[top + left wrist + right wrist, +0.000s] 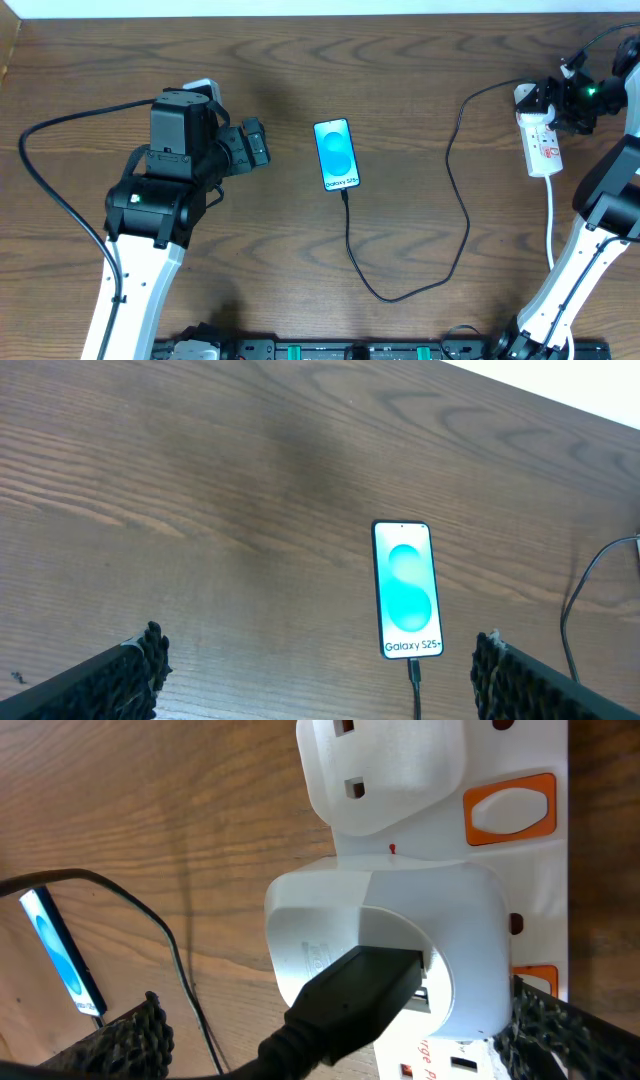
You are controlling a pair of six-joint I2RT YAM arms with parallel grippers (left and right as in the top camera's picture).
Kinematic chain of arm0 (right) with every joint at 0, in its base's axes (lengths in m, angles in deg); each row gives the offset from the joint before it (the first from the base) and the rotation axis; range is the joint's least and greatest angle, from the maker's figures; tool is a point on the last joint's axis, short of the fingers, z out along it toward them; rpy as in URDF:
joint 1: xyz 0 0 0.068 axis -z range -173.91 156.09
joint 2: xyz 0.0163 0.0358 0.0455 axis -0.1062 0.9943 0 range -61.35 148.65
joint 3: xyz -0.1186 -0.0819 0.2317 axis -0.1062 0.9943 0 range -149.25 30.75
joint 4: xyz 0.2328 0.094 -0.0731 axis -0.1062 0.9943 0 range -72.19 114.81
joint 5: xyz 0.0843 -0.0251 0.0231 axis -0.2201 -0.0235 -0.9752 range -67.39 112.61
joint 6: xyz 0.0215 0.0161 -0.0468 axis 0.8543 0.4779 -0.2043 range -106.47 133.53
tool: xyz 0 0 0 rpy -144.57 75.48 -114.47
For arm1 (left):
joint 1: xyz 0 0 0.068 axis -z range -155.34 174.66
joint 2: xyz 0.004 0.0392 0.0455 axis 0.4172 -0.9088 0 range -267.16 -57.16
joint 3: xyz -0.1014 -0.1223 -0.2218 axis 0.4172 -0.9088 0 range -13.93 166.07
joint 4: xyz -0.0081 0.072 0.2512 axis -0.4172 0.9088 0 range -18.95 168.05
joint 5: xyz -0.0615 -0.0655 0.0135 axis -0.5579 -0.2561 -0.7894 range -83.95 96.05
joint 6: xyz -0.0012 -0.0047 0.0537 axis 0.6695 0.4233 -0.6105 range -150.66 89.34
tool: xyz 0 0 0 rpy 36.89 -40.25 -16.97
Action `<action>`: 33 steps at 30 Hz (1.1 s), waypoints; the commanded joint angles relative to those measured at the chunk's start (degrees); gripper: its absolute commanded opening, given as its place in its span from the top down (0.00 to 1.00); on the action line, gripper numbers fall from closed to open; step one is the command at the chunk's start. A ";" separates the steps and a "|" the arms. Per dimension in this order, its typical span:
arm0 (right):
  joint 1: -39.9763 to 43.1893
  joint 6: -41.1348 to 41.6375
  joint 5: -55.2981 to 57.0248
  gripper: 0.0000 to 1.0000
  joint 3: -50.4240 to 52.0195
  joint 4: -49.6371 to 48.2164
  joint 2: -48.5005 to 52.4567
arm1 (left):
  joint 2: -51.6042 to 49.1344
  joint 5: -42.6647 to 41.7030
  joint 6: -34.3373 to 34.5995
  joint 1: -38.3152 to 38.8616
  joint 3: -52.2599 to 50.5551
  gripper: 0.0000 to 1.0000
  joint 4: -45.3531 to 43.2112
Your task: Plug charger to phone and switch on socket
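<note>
The phone (335, 153) lies flat mid-table with its blue screen lit; it also shows in the left wrist view (407, 590). The black charger cable (390, 296) is plugged into the phone's bottom edge (414, 675), loops forward and runs right to a white adapter (400, 945) seated in the white socket strip (545, 150). A black connector (360, 995) sits in the adapter. My right gripper (340, 1035) is open, with a finger on either side of the adapter (548, 103). My left gripper (320, 670) is open and empty, left of the phone (262, 146).
Orange switches (510, 808) line the strip's edge; a second white plug (385, 770) sits beside the adapter. The strip's white cord (551, 225) runs toward the front. Bare wooden table (420, 60) lies around the phone.
</note>
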 commanded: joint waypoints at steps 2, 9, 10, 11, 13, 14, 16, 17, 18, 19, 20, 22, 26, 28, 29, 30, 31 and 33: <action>-0.96 -0.28 0.50 0.01 -1.11 -0.17 0.17 | 0.00 0.74 -0.79 -0.31 0.42 0.02 0.09; -1.01 -0.26 1.11 0.01 -0.15 -0.39 0.17 | 0.00 0.74 -0.79 -0.31 0.42 0.02 0.09; -1.01 -0.26 1.09 0.01 0.26 -0.72 0.17 | 0.00 0.74 -0.79 -0.31 0.42 0.02 0.09; -1.05 -0.26 1.09 0.01 0.61 -1.01 0.17 | 0.00 0.74 -0.79 -0.31 0.42 0.02 0.09; -1.46 -0.24 1.01 0.01 2.19 -2.34 0.17 | 0.00 0.74 -0.79 -0.31 0.42 0.02 0.09; -1.62 -0.24 0.85 0.01 2.49 -2.51 0.17 | 0.00 0.74 -0.79 -0.31 0.42 0.02 0.09; -2.47 -0.24 0.66 0.01 3.19 -2.51 0.17 | 0.00 0.74 -0.79 -0.31 0.42 0.02 0.09; -2.69 -0.24 0.66 0.01 3.23 -2.51 0.17 | 0.00 0.74 -0.79 -0.31 0.42 0.02 0.09; -3.21 -0.24 0.68 0.01 3.28 -2.51 0.17 | 0.00 0.74 -0.79 -0.31 0.42 0.02 0.09; -3.48 -0.24 0.66 0.01 3.28 -2.51 0.17 | 0.00 0.74 -0.79 -0.31 0.42 0.02 0.09; -3.85 -0.24 0.66 0.01 3.28 -2.49 0.17 | 0.00 0.72 -0.79 -0.31 0.42 0.02 0.09; -4.59 -0.24 0.07 0.01 3.28 -2.43 0.17 | 0.00 0.74 -0.79 -0.31 0.42 0.02 0.09; -5.79 -0.26 -1.53 0.01 3.28 -1.75 0.17 | 0.00 0.74 -0.79 -0.31 0.42 0.02 0.09; -6.27 -0.28 -1.51 0.01 3.28 -1.25 0.17 | 0.00 0.74 -0.79 -0.31 0.42 0.02 0.09; -6.45 -0.28 -1.51 0.01 3.28 -1.09 0.17 | 0.00 0.74 -0.79 -0.31 0.42 0.02 0.09; -6.58 -0.28 -1.51 0.01 3.30 -0.83 0.17 | 0.00 0.72 -0.79 -0.31 0.42 0.02 0.09; -6.58 -0.28 -1.51 0.01 3.30 -0.81 0.17 | 0.00 0.74 -0.79 -0.31 0.42 0.02 0.09; -6.49 -0.26 -1.01 0.01 3.30 -1.20 0.17 | 0.00 0.74 -0.79 -0.31 0.42 0.02 0.09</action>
